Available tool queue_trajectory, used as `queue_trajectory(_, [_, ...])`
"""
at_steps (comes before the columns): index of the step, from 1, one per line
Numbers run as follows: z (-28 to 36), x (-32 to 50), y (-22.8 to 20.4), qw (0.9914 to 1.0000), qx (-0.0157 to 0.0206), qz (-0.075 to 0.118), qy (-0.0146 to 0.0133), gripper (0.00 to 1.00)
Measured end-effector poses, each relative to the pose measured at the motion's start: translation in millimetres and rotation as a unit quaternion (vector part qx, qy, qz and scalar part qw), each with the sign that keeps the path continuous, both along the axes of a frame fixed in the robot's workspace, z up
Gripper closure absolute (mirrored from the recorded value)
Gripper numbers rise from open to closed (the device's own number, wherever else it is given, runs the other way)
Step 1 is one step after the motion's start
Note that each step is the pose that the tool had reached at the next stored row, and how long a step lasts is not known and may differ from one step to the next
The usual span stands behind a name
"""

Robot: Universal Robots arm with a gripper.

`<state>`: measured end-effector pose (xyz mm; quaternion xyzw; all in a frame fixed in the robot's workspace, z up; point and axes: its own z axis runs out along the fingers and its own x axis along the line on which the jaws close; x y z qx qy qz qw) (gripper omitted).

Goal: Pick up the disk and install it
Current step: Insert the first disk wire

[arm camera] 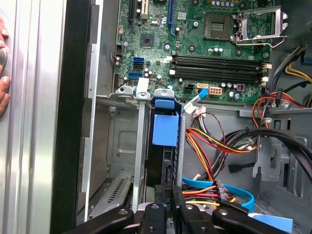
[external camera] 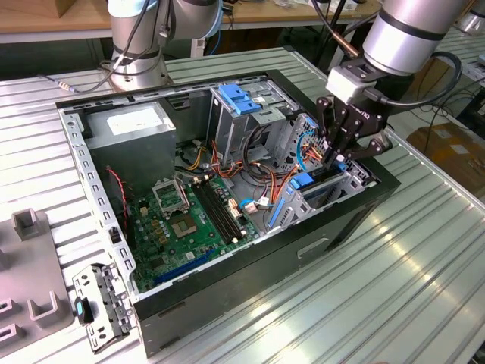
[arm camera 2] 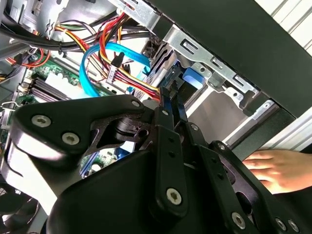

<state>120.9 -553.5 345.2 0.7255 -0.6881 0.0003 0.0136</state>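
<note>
We see one disk (arm camera: 164,146) standing on edge in the drive cage at the lower centre of the first wrist view, its blue rail (arm camera: 165,127) facing up. One end effector (arm camera: 170,195) sits at its end, fingers closed on the disk. One open computer case (external camera: 303,250) lies on the counter (external camera: 394,288). One hand (arm camera 2: 273,168) rests beside the case.

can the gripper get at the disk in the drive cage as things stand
Probably yes: the gripper is already at the disk, which stands on edge in the drive cage; cables lie beside, not across, its path.
</note>
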Motion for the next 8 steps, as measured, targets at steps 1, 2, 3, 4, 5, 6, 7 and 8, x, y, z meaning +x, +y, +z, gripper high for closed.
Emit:
queue_trajectory(1, [-0.1, 0.0, 0.0, 1.0, 0.0, 0.0, 0.0, 0.83])
queue_trajectory(2, [-0.1, 0.1, 0.0, 1.0, 0.0, 0.0, 0.0, 0.83])
queue_trajectory(3, [0.0, 0.1, 0.0, 1.0, 0.0001, 0.0, 0.0, 0.83])
queue_trajectory(4, [0.4, 0.1, 0.0, 1.0, 0.0003, 0.0, 0.0, 0.83])
queue_trajectory(5, [2.0, 0.1, 0.0, 1.0, 0.0003, -0.001, 0.0, 0.83])
queue_trajectory(6, [3.1, 0.1, 0.0, 1.0, 0.0001, -0.001, 0.0, 0.83])
queue_trajectory(7, [3.5, 0.1, 0.0, 1.0, 0.0002, -0.002, 0.0, 0.83])
queue_trajectory(8, [3.5, 0.1, 0.0, 0.99999, 0.0002, -0.004, 0.0, 0.83])
